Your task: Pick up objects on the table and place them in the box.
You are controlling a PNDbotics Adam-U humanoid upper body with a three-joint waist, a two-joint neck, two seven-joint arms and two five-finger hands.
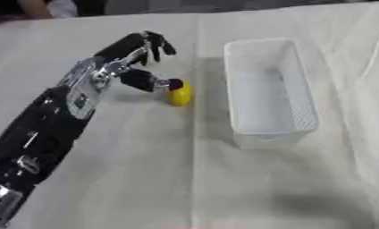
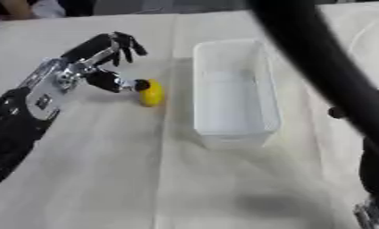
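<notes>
So we had our left hand [image 1: 138, 53] out over the cloth [image 1: 145, 179], arm coming in from the lower left. Fingers [image 1: 160, 44] were spread and bent down at the knuckles, pointing away from us, closed on nothing. Thumb [image 1: 149, 82] stuck out to the right, its tip touching or almost touching the left side of the lemon [image 1: 180, 93]; we couldn't tell which. Nothing was gripped, so the hand read as released.

Lemon was a small yellow oval, lying on the cloth just left of the box [image 1: 268, 89], apart from its wall, with a narrow strip of cloth between them. It sat level with the middle of the box's long side, just left of a crease in the cloth that ran toward us.

Box was a white, translucent rectangular bin, long side running away from us, upright, open top. We saw nothing inside it.

Right arm [image 2: 317, 62] showed only in the right eye view, as a big dark blurred bar running from the top centre down to the right edge, passing just right of the box's far right corner. Our right hand was only partly in view at the right edge, so we had no clear read on its fingers.

A thin white cable [image 1: 376, 49] lay on the cloth right of the box.
</notes>
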